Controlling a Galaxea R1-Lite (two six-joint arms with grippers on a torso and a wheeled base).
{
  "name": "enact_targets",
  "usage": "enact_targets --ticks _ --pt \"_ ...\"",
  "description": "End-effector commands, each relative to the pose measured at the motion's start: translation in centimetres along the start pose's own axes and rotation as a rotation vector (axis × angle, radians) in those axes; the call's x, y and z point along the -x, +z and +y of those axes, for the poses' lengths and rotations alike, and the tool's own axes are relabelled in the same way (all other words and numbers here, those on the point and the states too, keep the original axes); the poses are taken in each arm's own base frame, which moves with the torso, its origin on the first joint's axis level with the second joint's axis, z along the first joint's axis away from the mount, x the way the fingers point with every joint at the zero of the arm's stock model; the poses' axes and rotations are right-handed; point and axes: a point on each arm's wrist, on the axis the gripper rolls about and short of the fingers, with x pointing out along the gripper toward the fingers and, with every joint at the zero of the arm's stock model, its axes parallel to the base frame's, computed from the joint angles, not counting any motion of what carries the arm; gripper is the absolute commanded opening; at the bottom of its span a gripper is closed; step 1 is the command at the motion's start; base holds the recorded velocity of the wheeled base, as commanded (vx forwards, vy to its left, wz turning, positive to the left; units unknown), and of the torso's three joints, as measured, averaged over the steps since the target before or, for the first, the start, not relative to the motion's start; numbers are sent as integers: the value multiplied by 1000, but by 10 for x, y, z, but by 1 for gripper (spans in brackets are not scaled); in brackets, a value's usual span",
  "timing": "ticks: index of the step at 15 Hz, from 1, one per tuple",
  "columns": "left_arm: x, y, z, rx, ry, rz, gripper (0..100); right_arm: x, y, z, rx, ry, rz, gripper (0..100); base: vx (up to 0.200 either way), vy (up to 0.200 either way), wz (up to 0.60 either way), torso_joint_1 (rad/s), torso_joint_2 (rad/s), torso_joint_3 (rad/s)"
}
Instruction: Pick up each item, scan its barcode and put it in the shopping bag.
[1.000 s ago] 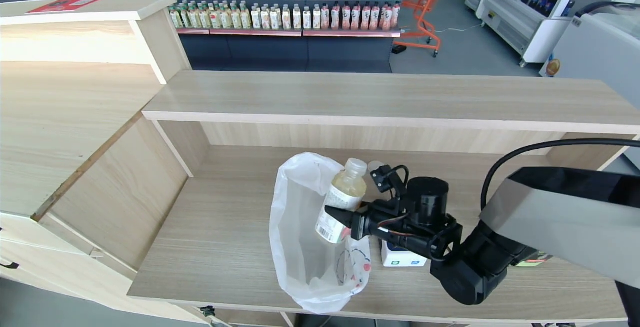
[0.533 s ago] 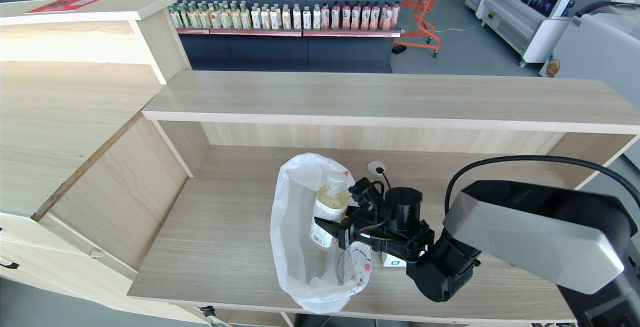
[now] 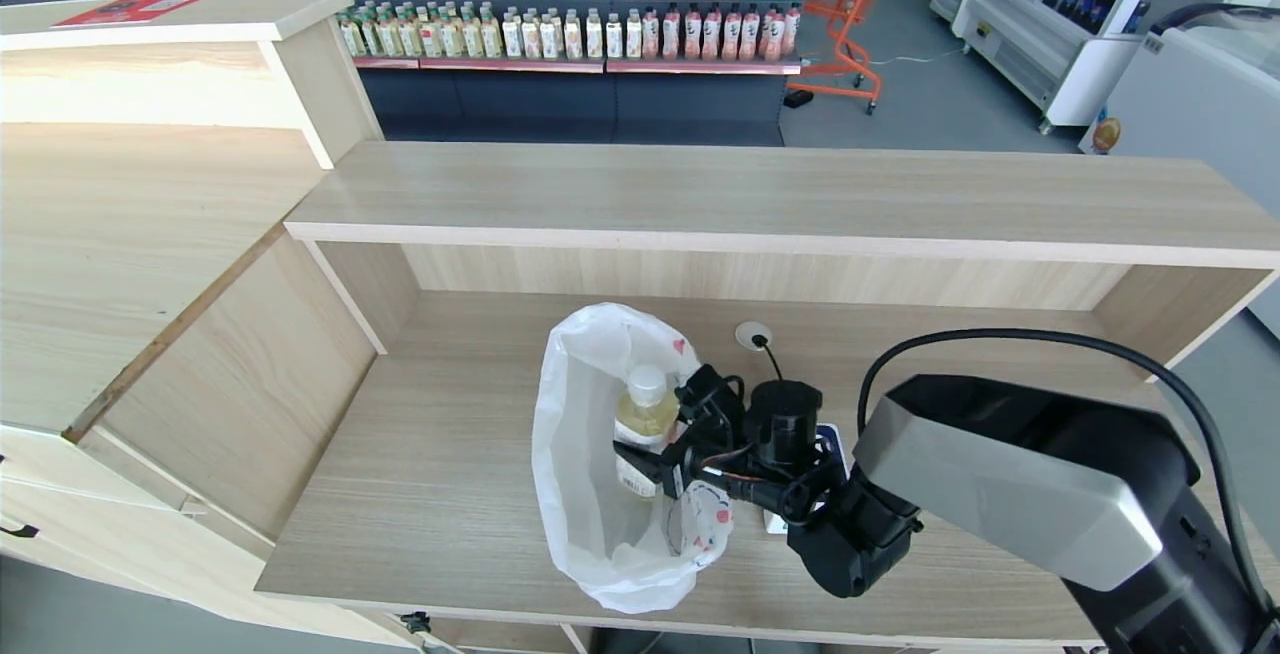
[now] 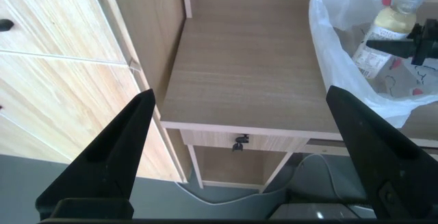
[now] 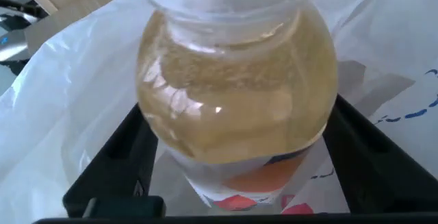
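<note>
The shopping bag is of thin white plastic, half transparent, wrinkled and a little shiny. The bottle is of clear glossy plastic, with a smooth printed label around it. The worktop shows pale wood grain with a matt finish. The right tool is black and matt.

I work at a pale wood-grain worktop set in a recess. Just beyond my right gripper a raised counter ledge runs across. Far behind it, store shelves of bottles stand on a grey floor. An orange trolley and glass-door fridges lie far to its right, and wooden cabinets to its left.
</note>
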Motion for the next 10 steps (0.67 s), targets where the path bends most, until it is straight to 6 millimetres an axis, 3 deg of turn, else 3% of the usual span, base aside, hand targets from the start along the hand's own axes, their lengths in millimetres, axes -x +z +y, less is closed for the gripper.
enact_targets --ticks 1,6,10 --pt "0 0 0 1 2 0 100 1 2 0 -4 11 2 100 0 0 0 0 0 0" --pt "0 0 0 1 2 0 100 17 46 -13 -163 -22 -74 100 0 0 0 0 0 0" --pt "0 0 0 1 0 0 100 50 102 -20 -455 -78 -83 100 0 0 0 0 0 0"
